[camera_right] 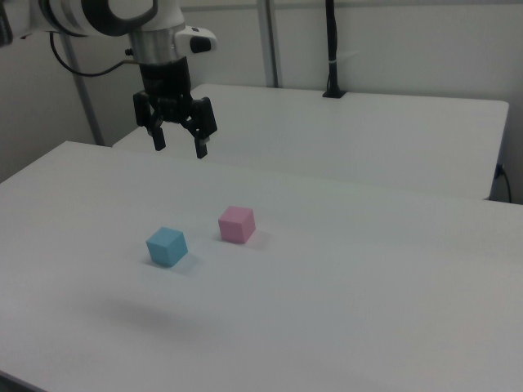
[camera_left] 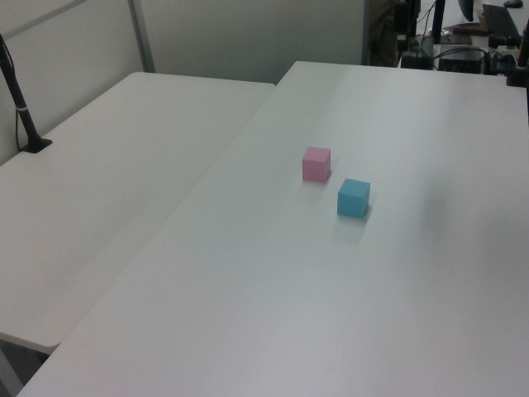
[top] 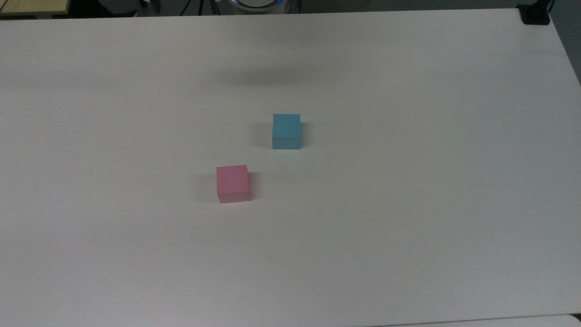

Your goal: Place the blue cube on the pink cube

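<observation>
The job has not properly begun: the blue cube (top: 286, 131) sits flat on the white counter (top: 408, 204), and the pink cube (top: 233, 183) sits near it but apart, nothing stacked on either. In the top view the pink one lies below and to the left of the blue one; in the right view the blue one is to the pink one's left and a little nearer the camera. The step in hand looks like the approach for the pick. The hand (camera_right: 178, 149) hangs high in the air in the right view, well above the counter and back from both cubes, pointing straight down from the white arm (camera_right: 122, 16) with its two dark fingers (camera_right: 200, 145) spread apart and nothing between them. The next move calls for bringing it over the blue cube, lining the fingers up with two opposite flat faces, and lowering until they straddle it before closing. The pink cube stands close enough that the descent should keep clear of it.
</observation>
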